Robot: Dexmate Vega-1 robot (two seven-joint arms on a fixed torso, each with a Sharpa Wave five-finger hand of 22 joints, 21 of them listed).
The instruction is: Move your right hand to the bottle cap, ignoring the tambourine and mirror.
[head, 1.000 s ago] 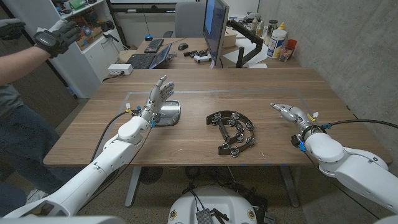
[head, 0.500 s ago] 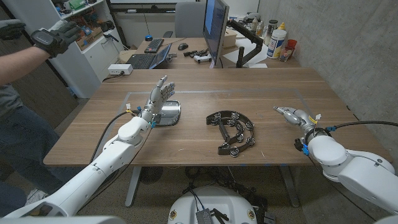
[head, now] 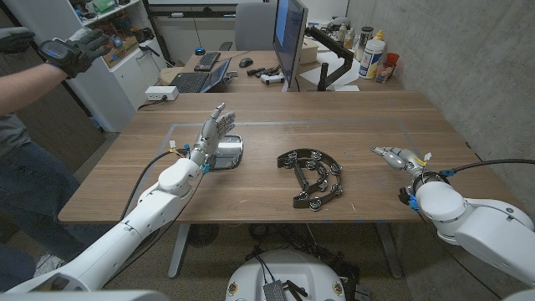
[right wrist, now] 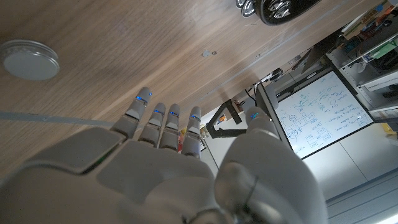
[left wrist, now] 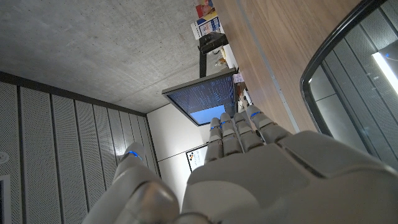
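**Right hand near the cap, not yet on it**

While our right hand (head: 393, 155) hangs over the table's (head: 251, 188) right side with nothing in it and its fingers (right wrist: 163, 124) straight and slightly apart, the bottle cap (right wrist: 29, 60) lies on the wood off to the little finger's side, as the right wrist view shows; in the head view we cannot pick the cap out. We judge the hand is aimed past the cap and needs a small sideways shift to arrive.

Left of that hand, at the table's middle, sits the tambourine (head: 313, 176), well apart from it, so we can leave it alone. Further left lies the mirror (head: 226, 152), with our left hand (head: 212, 131) standing just beside it, fingers extended and gripping nothing, presumably parked out of the way.

We see no containers on the table. At far left a person's gloved hand (head: 73, 48) reaches out.
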